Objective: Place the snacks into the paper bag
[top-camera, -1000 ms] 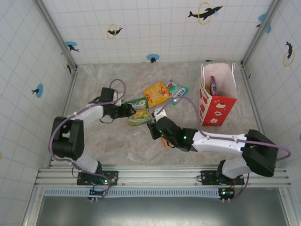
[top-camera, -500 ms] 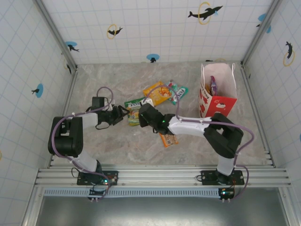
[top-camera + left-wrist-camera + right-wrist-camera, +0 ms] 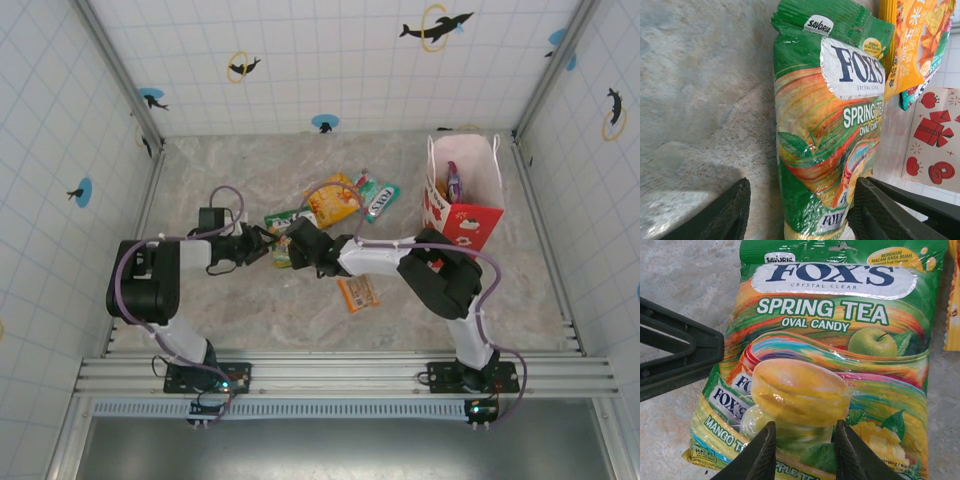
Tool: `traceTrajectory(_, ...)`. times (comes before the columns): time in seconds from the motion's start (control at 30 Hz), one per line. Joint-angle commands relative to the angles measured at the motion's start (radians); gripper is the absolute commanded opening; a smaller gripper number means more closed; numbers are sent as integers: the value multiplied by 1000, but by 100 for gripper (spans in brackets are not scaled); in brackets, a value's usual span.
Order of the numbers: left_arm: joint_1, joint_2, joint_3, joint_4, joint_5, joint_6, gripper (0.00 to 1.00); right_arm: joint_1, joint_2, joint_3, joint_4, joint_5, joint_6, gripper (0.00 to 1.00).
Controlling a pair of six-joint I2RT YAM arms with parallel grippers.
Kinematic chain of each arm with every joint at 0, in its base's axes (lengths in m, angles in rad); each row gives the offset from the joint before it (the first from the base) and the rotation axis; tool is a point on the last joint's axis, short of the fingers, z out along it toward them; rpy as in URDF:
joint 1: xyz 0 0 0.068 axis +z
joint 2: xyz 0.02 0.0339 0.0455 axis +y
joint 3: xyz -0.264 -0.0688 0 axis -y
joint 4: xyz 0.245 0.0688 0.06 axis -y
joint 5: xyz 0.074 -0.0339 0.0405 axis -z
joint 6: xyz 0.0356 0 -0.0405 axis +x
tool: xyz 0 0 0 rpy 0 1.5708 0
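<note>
Snacks lie clustered mid-counter (image 3: 215,180): a green packet (image 3: 286,216) (image 3: 825,140) (image 3: 840,340), a yellow-orange pouch (image 3: 333,198) just beside it, a teal packet (image 3: 381,203) beyond that, and a small orange bar (image 3: 358,292) lying apart, nearer the arms. The paper bag (image 3: 462,205) stands upright at the right rear, well apart from the cluster, with a purple packet (image 3: 453,181) inside.

Both arms meet at the green packet. The left end effector (image 3: 262,246) (image 3: 801,182) is spread, its fingers straddling the packet's lower end. One finger stands clear on bare counter and the other is at the packet's edge. The right end effector (image 3: 293,243) (image 3: 804,427) hangs over the packet's printed face with its fingers a narrow gap apart. Whether they pinch the foil I cannot tell.
</note>
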Motion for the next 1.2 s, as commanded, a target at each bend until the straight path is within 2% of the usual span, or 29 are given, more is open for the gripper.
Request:
traceTrajectory(0.0, -35, 46, 15, -9, -8, -18, 55, -2, 36, 40, -13, -39, 22, 32)
traceTrajectory(0.17, -75, 86, 53, 10, -8, -32, 49, -6, 55, 33, -13, -62, 31, 31)
traceTrajectory(0.33, -89, 86, 76, -13, -23, -10, 38, -7, 30, 2, 4, -51, 36, 31)
traceTrajectory(0.43, -90, 68, 81, -39, -48, 21, 29, -6, 2, -32, 38, -45, 36, 32)
traceTrajectory(0.67, -92, 16, 118, -150, -74, 150, 23, 12, -131, -145, 132, 27, 16, 38)
traceTrajectory(0.8, -92, -47, 122, -217, -101, 211, 18, 34, -230, -224, 172, 71, -4, 40)
traceTrajectory(1.0, -94, -226, 56, -262, -142, 297, 11, 67, -392, -354, 259, 77, -43, 40)
traceTrajectory(1.17, -93, -362, 28, -251, -83, 361, 7, 95, -537, -482, 364, 78, -79, 41)
